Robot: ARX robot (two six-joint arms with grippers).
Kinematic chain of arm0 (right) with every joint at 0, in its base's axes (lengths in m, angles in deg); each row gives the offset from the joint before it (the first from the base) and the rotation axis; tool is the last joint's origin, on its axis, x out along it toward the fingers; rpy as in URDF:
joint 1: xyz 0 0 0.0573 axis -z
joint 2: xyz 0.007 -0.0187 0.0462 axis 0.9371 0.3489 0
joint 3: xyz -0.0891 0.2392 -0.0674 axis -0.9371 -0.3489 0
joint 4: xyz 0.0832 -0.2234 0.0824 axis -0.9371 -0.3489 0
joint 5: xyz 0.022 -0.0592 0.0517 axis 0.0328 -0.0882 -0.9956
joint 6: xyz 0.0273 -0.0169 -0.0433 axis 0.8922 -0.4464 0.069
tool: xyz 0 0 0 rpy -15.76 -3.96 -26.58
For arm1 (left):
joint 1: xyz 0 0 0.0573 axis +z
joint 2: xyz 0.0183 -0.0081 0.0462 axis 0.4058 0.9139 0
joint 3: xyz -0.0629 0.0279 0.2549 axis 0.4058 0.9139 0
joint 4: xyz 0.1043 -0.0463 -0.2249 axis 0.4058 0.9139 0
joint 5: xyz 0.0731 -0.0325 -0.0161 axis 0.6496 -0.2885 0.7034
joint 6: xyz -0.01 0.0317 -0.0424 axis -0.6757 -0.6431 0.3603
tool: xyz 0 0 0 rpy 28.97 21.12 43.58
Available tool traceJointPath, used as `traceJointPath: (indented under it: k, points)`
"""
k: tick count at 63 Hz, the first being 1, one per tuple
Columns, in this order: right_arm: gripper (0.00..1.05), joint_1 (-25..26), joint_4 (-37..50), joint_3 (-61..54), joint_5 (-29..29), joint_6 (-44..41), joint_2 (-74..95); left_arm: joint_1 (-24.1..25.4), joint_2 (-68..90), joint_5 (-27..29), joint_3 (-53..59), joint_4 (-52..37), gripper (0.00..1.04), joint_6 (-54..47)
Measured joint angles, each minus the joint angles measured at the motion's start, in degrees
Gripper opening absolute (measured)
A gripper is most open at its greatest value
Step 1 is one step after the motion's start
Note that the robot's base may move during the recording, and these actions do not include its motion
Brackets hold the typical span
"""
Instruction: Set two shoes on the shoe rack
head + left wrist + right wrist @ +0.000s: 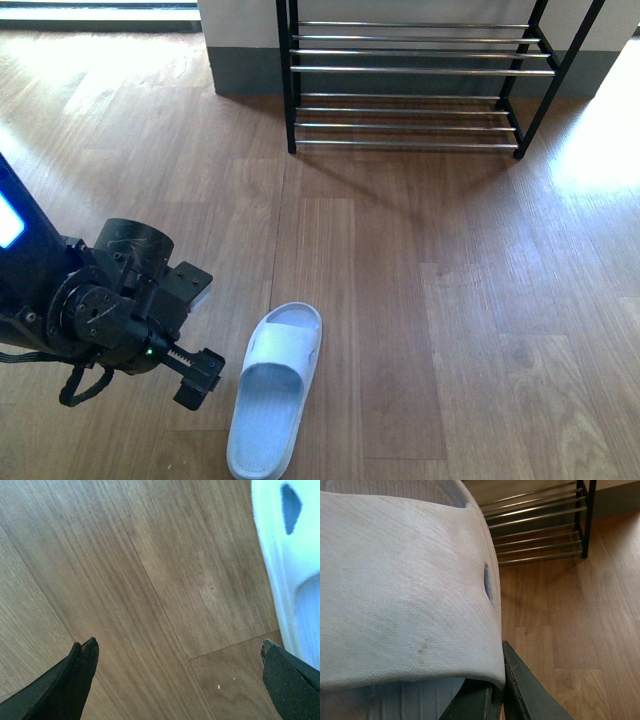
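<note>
Two white slides here, not laced shoes: smooth moulded foam with a wide strap and an open toe. One slide (272, 390) lies flat on the wood plank floor (450, 300) in the near middle, toe pointing away toward the far wall, well apart from the shoe rack (420, 70). The rack is a black metal frame with shiny silver rods for shelves, standing at the far side against a white wall with a grey base strip. The left gripper (179, 644) hangs low just left of that slide with its dark pointed jaws spread wide over bare floor, and the slide's edge sits right beside one fingertip. The second slide (405, 580) fills the right wrist view: finely pebbled strap, a bit scuffed, with a small oval vent hole in its side. The right gripper (495, 695) looks clamped on its edge, and the rack shows further off behind it.
</note>
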Motion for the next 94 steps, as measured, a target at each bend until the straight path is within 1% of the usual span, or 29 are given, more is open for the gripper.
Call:
traceJointPath:
  k: [8,14,27,34,44,49,56,58,60,64,68,69,72,78,79,84,85,87,91,94]
  points:
    - [0.01,0.0,0.0,0.0,0.0,0.0,0.0,-2.4,-2.4,-5.0,4.0,-1.4,0.95,2.8]
    - [0.01,0.0,0.0,0.0,0.0,0.0,0.0,-5.1,-1.9,-4.4,3.7,-1.5,0.95,4.6]
    - [0.01,0.0,0.0,0.0,0.0,0.0,0.0,-4.1,4.8,-0.7,-2.3,-2.0,0.95,6.1]
    - [0.01,0.0,0.0,0.0,0.0,0.0,0.0,-4.1,7.0,-1.0,-4.9,-1.4,0.95,6.6]
    - [0.01,0.0,0.0,0.0,0.0,0.0,0.0,-4.7,9.9,-3.5,-11.1,2.2,0.95,6.9]
    - [0.01,0.0,0.0,0.0,0.0,0.0,0.0,-4.9,11.5,-3.5,-14.5,2.8,0.95,7.1]
    - [0.01,0.0,0.0,0.0,0.0,0.0,0.0,-5.5,12.3,-3.5,-15.8,2.5,0.95,7.8]
    - [0.01,0.0,0.0,0.0,0.0,0.0,0.0,-5.7,12.4,-3.5,-15.8,2.3,0.88,8.1]
    - [0.01,0.0,0.0,0.0,0.0,0.0,0.0,-5.9,12.4,-3.5,-15.8,2.3,0.84,8.3]
    - [0.01,0.0,0.0,0.0,0.0,0.0,0.0,-6.4,12.4,-3.4,-15.8,2.2,0.74,8.6]
    - [0.01,0.0,0.0,0.0,0.0,0.0,0.0,-6.6,12.4,-3.1,-15.8,2.1,0.67,8.8]
    - [0.01,0.0,0.0,0.0,0.0,0.0,0.0,-6.7,12.4,-3.0,-15.8,2.0,0.64,8.9]
    - [0.01,0.0,0.0,0.0,0.0,0.0,0.0,-6.8,12.4,-3.0,-15.8,1.9,0.58,9.1]
    - [0.01,0.0,0.0,0.0,0.0,0.0,0.0,-6.7,12.7,-2.8,-15.8,1.0,0.37,9.8]
    - [0.01,0.0,0.0,0.0,0.0,0.0,0.0,-6.7,12.7,-2.8,-15.7,0.9,0.35,9.8]
    - [0.01,0.0,0.0,0.0,0.0,0.0,0.0,-6.6,13.1,-2.5,-15.5,0.6,0.17,10.5]
    - [0.01,0.0,0.0,0.0,0.0,0.0,0.0,-6.6,13.2,-2.5,-15.5,0.6,0.16,10.5]
    - [0.01,0.0,0.0,0.0,0.0,0.0,0.0,-6.6,13.3,-2.4,-15.3,0.3,0.09,10.8]
    - [0.01,0.0,0.0,0.0,0.0,0.0,0.0,-6.6,13.4,-2.3,-15.0,-0.4,0.02,11.2]
    - [0.01,0.0,0.0,0.0,0.0,0.0,0.0,-6.6,13.2,-2.4,-14.4,-1.2,0.02,11.9]
